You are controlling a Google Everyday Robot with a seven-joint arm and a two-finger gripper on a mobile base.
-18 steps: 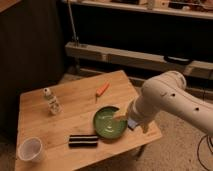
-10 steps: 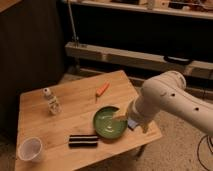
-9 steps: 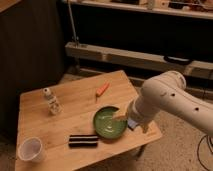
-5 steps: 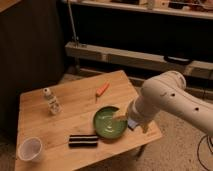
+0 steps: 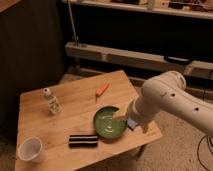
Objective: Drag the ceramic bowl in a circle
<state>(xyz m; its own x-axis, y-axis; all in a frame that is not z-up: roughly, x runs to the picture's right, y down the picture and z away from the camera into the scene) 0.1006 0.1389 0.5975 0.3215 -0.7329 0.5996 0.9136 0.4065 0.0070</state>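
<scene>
Bowl [image 5: 107, 124] sits on the desk [image 5: 75, 97] near its front right corner. Hand [image 5: 121, 118] is well above the bowl's right side. It is open, not clamped there. The bowl's body lies left of the hand, toward open desk.

no legible txt, no labels readable

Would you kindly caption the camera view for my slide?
The gripper hovers well above the ceramic bowl on the wooden table.
</scene>
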